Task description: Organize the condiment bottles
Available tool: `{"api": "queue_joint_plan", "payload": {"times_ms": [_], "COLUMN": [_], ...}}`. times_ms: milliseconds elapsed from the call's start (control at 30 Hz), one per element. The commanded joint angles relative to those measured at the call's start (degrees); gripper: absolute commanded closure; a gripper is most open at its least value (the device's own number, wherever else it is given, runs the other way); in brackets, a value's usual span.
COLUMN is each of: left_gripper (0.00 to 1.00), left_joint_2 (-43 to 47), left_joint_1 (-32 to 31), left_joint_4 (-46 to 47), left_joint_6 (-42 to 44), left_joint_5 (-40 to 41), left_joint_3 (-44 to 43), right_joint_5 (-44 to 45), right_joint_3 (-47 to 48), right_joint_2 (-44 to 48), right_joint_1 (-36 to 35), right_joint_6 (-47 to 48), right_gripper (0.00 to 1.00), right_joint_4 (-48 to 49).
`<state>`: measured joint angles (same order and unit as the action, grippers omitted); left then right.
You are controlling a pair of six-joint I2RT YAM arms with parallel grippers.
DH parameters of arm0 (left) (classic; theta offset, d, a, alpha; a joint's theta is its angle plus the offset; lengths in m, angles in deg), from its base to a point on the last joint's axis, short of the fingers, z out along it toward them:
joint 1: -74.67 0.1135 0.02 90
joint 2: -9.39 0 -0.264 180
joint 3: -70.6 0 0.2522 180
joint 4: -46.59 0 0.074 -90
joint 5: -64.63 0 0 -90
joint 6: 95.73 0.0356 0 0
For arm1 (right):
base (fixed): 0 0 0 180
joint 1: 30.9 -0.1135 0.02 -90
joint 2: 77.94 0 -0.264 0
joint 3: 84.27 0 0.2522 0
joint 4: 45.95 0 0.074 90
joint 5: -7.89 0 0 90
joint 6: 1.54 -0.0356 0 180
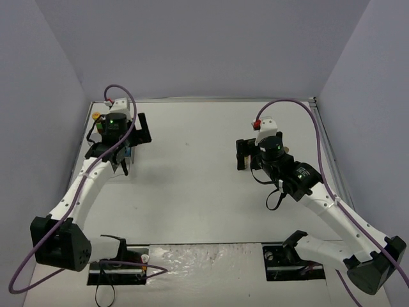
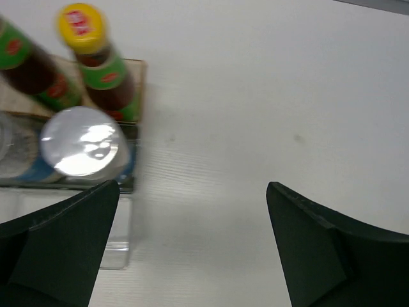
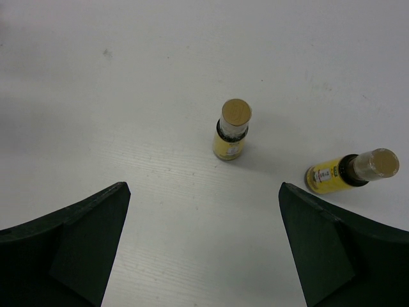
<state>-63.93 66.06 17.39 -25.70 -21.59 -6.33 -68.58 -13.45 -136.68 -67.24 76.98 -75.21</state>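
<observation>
Condiment bottles sit in two groups on the white bench [image 1: 192, 204]. Four are at the tray and two are loose.

Mid-right: the right fingers [image 3: 70, 243] are spread wide and hold nothing, hanging over two tiny yellow bottles with brown caps. One yellow bottle [image 3: 231, 131] stands upright ahead of the gap, roughly centred. The second yellow bottle [image 3: 350, 173] is off toward one finger's side, well apart from the first. It is upright too.

Far left: the left fingers [image 2: 57, 243] are also wide and empty, above the clear plastic tray with an amber back [image 2: 121, 240]. The white blue-labelled jar with a silver lid [image 2: 82, 142] is just beside one finger. A second jar [image 2: 13, 150] is cut off by the frame edge. Behind them stand two dark bottles with red-green labels, one showing its orange-yellow cap [image 2: 82, 24] and the other [image 2: 32, 73] only partly in view.

Risks, as I judge them:
- A descent on the centred yellow bottle could clip the off-side one with the outer finger.
- An off-centre close on such a small, light bottle could tip or roll it.
- The left finger could nudge the silver-lidded jar when it moves.
- The tray looks crowded, so a sloppy placement may topple the tall dark bottles.
</observation>
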Motion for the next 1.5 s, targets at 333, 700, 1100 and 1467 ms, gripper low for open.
{"api": "queue_joint_plan", "payload": {"times_ms": [333,700,1100,1467], "left_gripper": [0.03,0.09,0.18,0.41], "left_joint_2": [-11.5,-31.0,-40.5,-44.9], "left_joint_1": [-29.7,-37.1,-38.7,-39.2], "left_joint_4": [27.5,34.0,36.3,38.3], "left_joint_6": [9.5,12.0,12.1,11.7], "left_joint_5": [-15.0,-21.9,-23.2,-22.1], "left_joint_3": [-6.1,-20.0,-26.3,-28.6], "right_joint_5": [0.1,-0.5,-0.5,-0.2], "right_joint_3": [4.6,4.9,3.8,3.3], "right_joint_2": [6.8,10.0,12.5,13.9], "right_joint_1": [0.6,0.6,0.6,0.6], "right_joint_6": [0.0,-0.4,-1.5,-1.8], "right_gripper": [0.02,0.02,0.02,0.02], "right_joint_4": [3.7,2.3,0.7,-0.3]}}
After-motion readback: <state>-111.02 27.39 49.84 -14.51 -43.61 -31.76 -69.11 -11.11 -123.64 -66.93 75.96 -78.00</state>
